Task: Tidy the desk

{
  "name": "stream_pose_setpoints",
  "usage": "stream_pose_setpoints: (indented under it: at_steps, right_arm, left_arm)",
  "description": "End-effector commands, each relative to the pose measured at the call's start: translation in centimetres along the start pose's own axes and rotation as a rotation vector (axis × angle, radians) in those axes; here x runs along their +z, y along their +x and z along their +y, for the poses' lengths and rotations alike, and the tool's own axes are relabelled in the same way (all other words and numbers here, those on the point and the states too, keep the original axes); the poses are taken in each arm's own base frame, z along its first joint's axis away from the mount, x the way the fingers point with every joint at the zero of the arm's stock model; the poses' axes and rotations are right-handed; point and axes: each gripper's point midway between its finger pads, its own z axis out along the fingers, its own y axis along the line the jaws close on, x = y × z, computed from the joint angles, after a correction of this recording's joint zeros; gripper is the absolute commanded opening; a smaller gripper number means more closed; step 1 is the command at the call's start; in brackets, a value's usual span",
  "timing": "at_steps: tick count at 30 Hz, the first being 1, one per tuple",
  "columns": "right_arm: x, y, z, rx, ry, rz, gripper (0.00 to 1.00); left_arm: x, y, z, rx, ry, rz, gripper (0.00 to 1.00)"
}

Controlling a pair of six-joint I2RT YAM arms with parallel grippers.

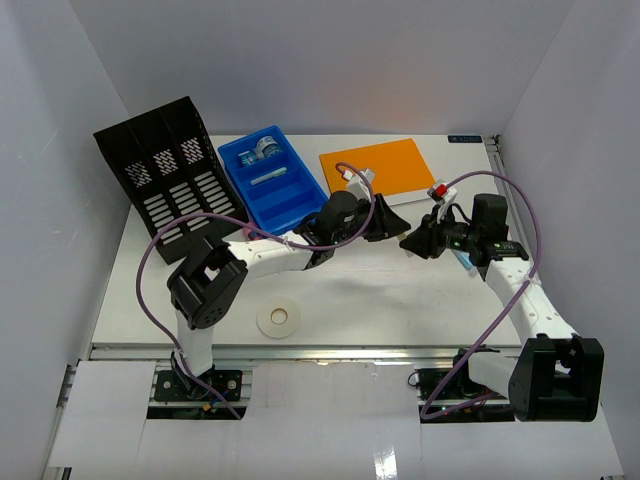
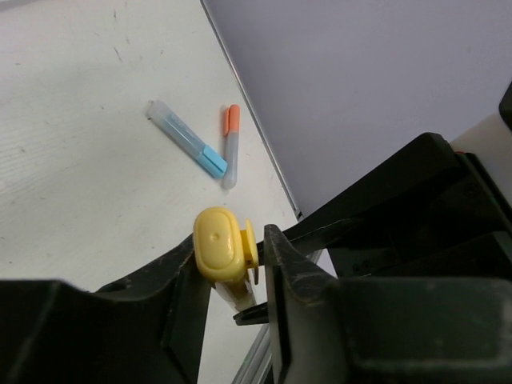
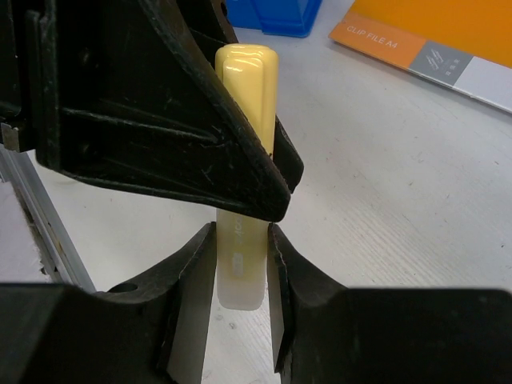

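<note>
The yellow highlighter (image 3: 244, 88), light, rigid and smooth-sided, hangs above the worktop (image 1: 400, 300) near the orange clip file (image 3: 432, 24), its pale barrel clenched in the right claw (image 3: 240, 240) while the left claw (image 2: 230, 252) seemingly pinches the flat-sided cap, the less sure hold.

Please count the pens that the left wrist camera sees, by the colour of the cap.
yellow-capped translucent plastic pen, between the jaws: 1
blue-capped translucent plastic pen, lying on the flat white desk: 1
orange-capped translucent plastic pen, beside the blue-capped one: 1
Total: 3
</note>
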Motion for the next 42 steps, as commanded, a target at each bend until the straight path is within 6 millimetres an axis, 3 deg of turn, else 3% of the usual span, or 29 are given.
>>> stream_pose_setpoints:
  at_steps: [1,3,6,7,8,12,16,18,20,24,26,30,33,36,42]
  right_arm:
    - [-0.2,-0.6,0.0,-0.041,-0.008,-0.026,0.13]
    - [-0.1,-0.5,0.0,-0.046,-0.014,-0.021,0.31]
    - [-0.2,-0.2,0.6,-0.079,-0.048,-0.015,0.90]
    - [-0.3,-0.1,0.8,-0.093,-0.059,-0.014,0.96]
    - [-0.3,0.0,1.0,-0.108,-0.070,-0.016,0.91]
    - [-0.9,0.0,1.4,-0.161,-0.100,-0.014,0.90]
    - [-2.0,-0.4,1.4,-0.201,-0.101,-0.035,0.90]
    - [-2.3,-0.6,1.4,-0.210,-0.098,-0.046,0.90]
    - [-2.5,-0.8,1.4,-0.219,-0.093,-0.054,0.90]
    - [-2.8,-1.0,1.2,-0.224,-0.078,-0.059,0.90]
    - [-2.8,-1.0,1.1,-0.225,-0.071,-0.058,0.90]
    - [-2.8,-0.9,0.9,-0.220,-0.064,-0.055,0.90]
    - [-3.0,-0.9,0.7,-0.215,-0.056,-0.056,0.90]
    - [-3.0,-0.8,0.4,-0.208,-0.049,-0.056,0.90]
    - [-3.1,-0.6,-0.1,-0.192,-0.039,-0.052,0.90]
  left_arm:
    - [0.0,-1.8,-1.9,0.040,-0.001,-0.052,0.32]
    - [-0.1,-2.0,-2.1,0.050,-0.009,-0.059,0.27]
    - [-0.4,-2.3,-1.9,0.068,-0.026,-0.068,0.20]
    - [-0.6,-2.4,-1.9,0.074,-0.030,-0.070,0.19]
    - [-0.7,-2.4,-1.9,0.080,-0.035,-0.072,0.18]
    - [-2.0,-3.1,-1.0,0.155,-0.119,-0.075,0.17]
    - [-4.3,-5.6,2.6,0.308,-0.311,-0.059,0.16]
    - [-6.6,-7.7,4.8,0.378,-0.415,-0.054,0.16]
    - [-9.3,-11.9,7.0,0.425,-0.511,-0.095,0.16]
    - [-13.6,-19.0,9.2,0.540,-0.681,-0.168,0.16]
    - [-16.3,-22.2,12.2,0.605,-0.826,-0.175,0.16]
    - [-18.9,-26.9,17.4,0.646,-1.014,-0.197,0.16]
    - [-19.5,-28.5,21.3,0.635,-1.089,-0.185,0.16]
    - [-19.8,-31.0,23.2,0.639,-1.123,-0.209,0.16]
    - [-18.3,-32.3,27.4,0.726,-1.195,-0.172,0.16]
